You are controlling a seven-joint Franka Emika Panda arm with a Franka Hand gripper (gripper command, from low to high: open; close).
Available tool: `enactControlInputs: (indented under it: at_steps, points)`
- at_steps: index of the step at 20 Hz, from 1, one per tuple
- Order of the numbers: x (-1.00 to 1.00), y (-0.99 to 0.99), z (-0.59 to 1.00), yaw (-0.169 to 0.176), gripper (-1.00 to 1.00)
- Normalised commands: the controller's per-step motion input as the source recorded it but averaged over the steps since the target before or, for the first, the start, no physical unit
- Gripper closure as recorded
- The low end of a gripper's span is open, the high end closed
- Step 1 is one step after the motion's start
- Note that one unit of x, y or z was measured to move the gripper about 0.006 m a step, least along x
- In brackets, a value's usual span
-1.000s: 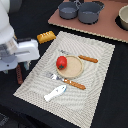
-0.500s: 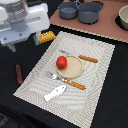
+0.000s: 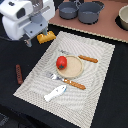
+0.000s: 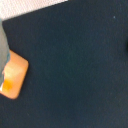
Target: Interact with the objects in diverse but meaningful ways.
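My white arm hangs over the black cloth left of the far left corner of the striped placemat (image 3: 95, 75). The gripper (image 3: 36, 39) is just above and beside the yellow-orange ridged bread block (image 3: 48, 36); its jaws are open. The wrist view shows the bread block (image 4: 14, 76) at the picture's edge on dark cloth. The red tomato (image 3: 61, 62) sits on a round wooden plate (image 3: 75, 69). The white fish (image 3: 55, 92) lies at the placemat's near edge. The dark-brown sausage (image 3: 19, 73) lies on the black cloth at the exterior view's left.
An orange-handled fork (image 3: 67, 81) and knife (image 3: 87, 58) flank the plate. Two grey pots (image 3: 67, 9) (image 3: 90, 12) and a pale bowl (image 3: 123, 17) stand on the tan surface at the back. Black cloth surrounds the placemat.
The arm has moved from the exterior view's left edge toward the back and right, ending over the bread block. The sausage still shows. The toy foods have not moved.
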Motion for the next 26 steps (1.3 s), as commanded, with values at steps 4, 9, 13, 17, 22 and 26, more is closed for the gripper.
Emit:
enactControlInputs:
  at_steps: [4,9,13,17,22,26]
  points:
    - [-0.35,0.36,-0.26,0.223,-1.0]
    - [-0.42,0.47,-0.23,0.173,-1.0]
    - [-0.16,0.66,-0.11,0.113,-1.0]
    - [-0.06,0.71,-0.09,0.095,-1.0]
    - [-0.08,0.68,-0.17,0.091,-1.0]
    - [-0.26,0.24,-0.38,0.077,-1.0]
